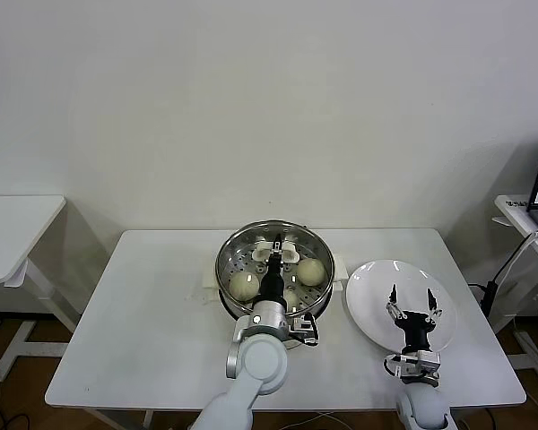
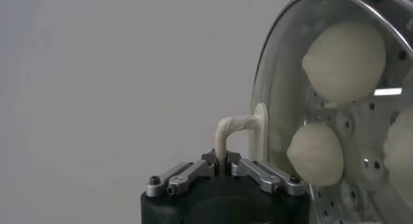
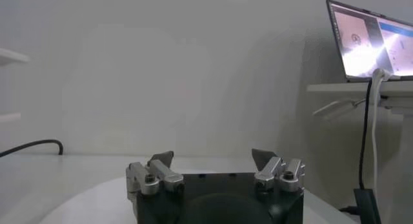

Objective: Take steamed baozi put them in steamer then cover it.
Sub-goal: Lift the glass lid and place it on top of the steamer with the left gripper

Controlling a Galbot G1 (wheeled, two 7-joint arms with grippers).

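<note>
- Steamer (image 1: 229, 260): the round steel pot stands at the middle of the white table (image 1: 134, 322); its perforated floor shows through the glass in the left wrist view
- Steamed baozi (image 1: 244, 284): cream-white buns lie inside the pot on the tray; the head view shows one on the robot's left of the arm and another (image 1: 310, 271) on its right, and a third is partly hidden by the arm
- Cover (image 2: 274, 83): the clear glass lid with a metal rim is over the pot, buns visible behind it; whether its rim is fully seated all round cannot be told
- Left gripper (image 2: 223, 162): reaches over the pot and is pinched tight on the cream-white handle (image 2: 233, 125) at the lid's centre, the jaws pressed against its thin arched bar
- Right gripper (image 1: 414, 311): idle above the white plate (image 1: 372, 282) on the robot's right, fingers spread wide and holding nothing; the plate carries no buns
- Stage, as judged: buns loaded, lid being set in place or about to be let go
- Risk 1: if the lid is off-centre at release, its rim may ride on the pot edge and slide or tip
- Risk 2: the hold is on a narrow bar, so the lid may swing or twist in the jaws
- Risk 3: withdrawing before the jaws part fully could drag the lid off or nudge the pot on its base
</note>
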